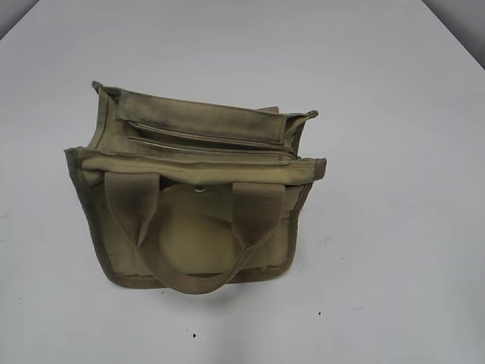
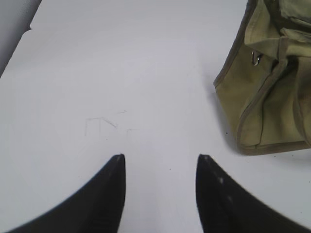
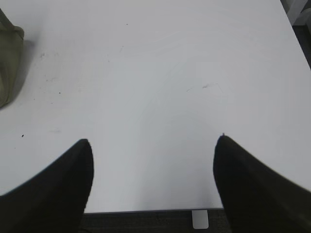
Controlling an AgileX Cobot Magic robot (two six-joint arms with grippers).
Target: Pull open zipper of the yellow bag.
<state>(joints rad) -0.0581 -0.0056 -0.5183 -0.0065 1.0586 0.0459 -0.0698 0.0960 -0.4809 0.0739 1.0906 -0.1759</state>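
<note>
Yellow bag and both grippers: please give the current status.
Left gripper open, empty, off the yellow bag. Right gripper open wide, over bare table. Zipper open. Nothing in the way.

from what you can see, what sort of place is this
Probably a lab or test bench, not a home: a bare white table holds only one yellow bag, and dark carpet-like floor shows past the table's edge in the right wrist view.

the yellow bag (image 1: 189,235) is matt woven canvas with webbing handles (image 1: 193,227); its snap (image 1: 199,189) is shiny metal; the tabletop (image 1: 394,189) is smooth white.
</note>
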